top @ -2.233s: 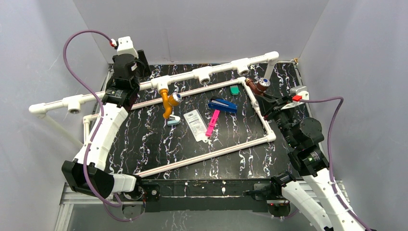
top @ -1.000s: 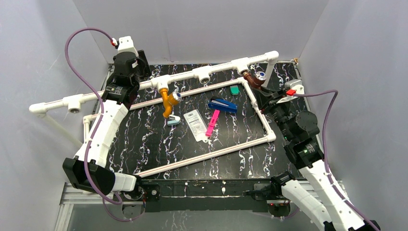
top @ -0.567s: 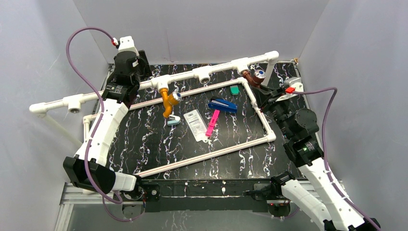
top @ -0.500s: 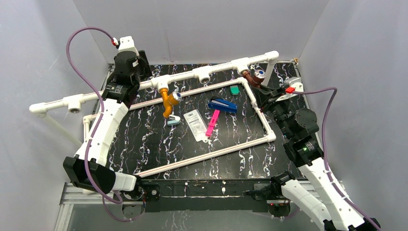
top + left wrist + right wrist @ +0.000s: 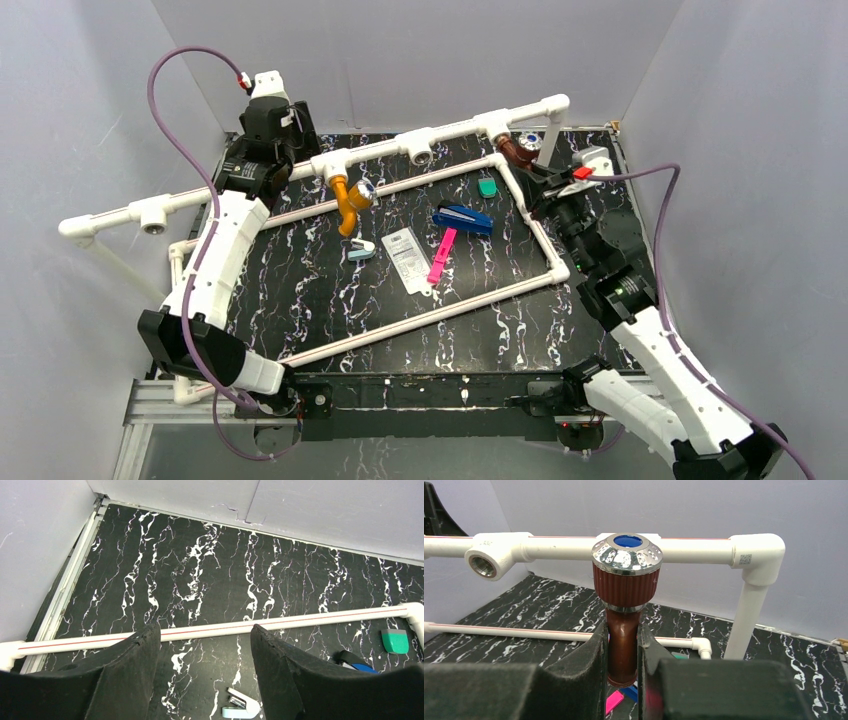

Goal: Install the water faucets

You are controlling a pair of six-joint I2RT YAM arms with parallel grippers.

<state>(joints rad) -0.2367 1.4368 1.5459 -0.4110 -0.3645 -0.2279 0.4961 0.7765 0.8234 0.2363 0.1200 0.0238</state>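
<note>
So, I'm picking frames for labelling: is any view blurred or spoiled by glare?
Top external: evenly lit, sharp, orange faucet clear. Left wrist: table crisp, the close fingers nearly black. Right wrist: dark brown faucet sharp, small speckled highlights on its chrome knob, no washout.

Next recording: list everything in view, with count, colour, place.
table: one, black, white-veined
raised pipe: one, white, across back
pipe frame: one, white, flat on table
orange faucet: one, orange, hanging from a raised pipe tee
dark brown faucet: one, brown, at the pipe's right tee
stapler: one, blue, inside frame
strip: one, pink, beside stapler
packet: one, white, left of strip
tab: one, green, frame's far corner
clip: one, pale, near orange faucet
left tool: one, black, open, back left
right tool: one, black, shut on dark brown faucet
</note>
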